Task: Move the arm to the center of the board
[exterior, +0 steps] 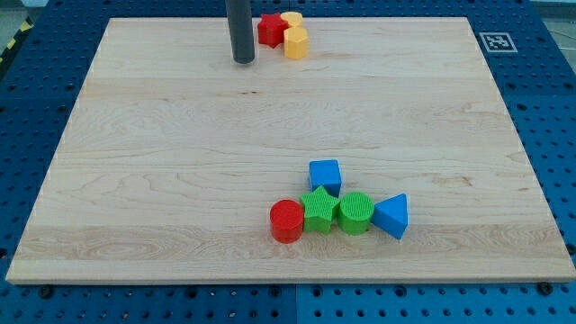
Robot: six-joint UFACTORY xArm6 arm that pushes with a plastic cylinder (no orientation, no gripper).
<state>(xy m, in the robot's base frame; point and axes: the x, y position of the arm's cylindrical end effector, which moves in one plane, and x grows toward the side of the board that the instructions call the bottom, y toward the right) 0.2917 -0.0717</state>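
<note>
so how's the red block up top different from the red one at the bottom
The top red block is star-like with points; the bottom red block is a round cylinder. The top one sits just right of my tip, touching a yellow block; the bottom one touches the green star, far from my tip. Both are red.

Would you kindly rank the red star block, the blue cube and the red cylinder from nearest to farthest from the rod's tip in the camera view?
Measured from my tip, near the view's top:
1. Red star block, just to the tip's right at the board's top edge.
2. Blue cube, well below, right of centre.
3. Red cylinder, lowest, leftmost of the bottom cluster.
</note>
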